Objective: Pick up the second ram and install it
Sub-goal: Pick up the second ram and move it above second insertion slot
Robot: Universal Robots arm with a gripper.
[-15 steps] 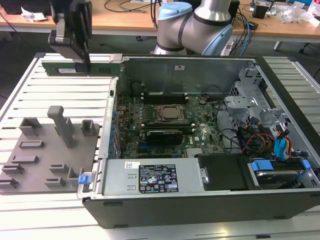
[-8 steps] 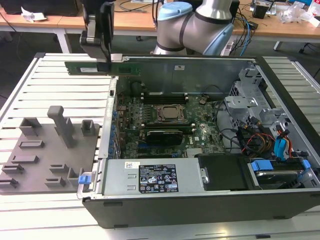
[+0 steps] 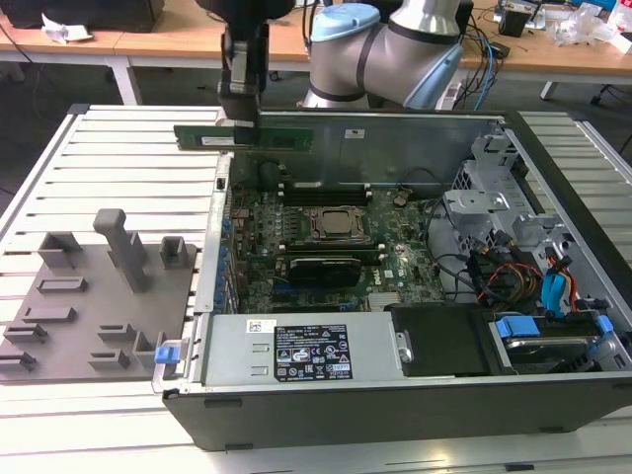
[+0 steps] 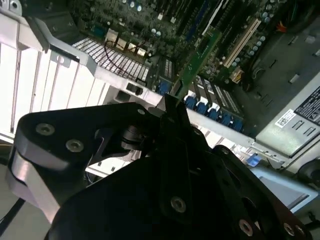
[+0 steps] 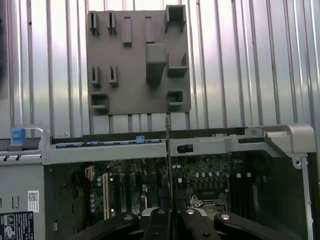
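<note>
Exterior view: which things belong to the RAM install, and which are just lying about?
Job: second ram, gripped by the claw; motherboard; open computer case.
Lying about: grey tray; slatted table; desks behind.

The pincer (image 4: pixel 172 106) grips the second ram (image 4: pixel 199 57) over the rim of the open case.

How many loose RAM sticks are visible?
1: the second ram, held in the gripper over the rim of the open case. Sticks seated on the motherboard may be hidden.
</note>
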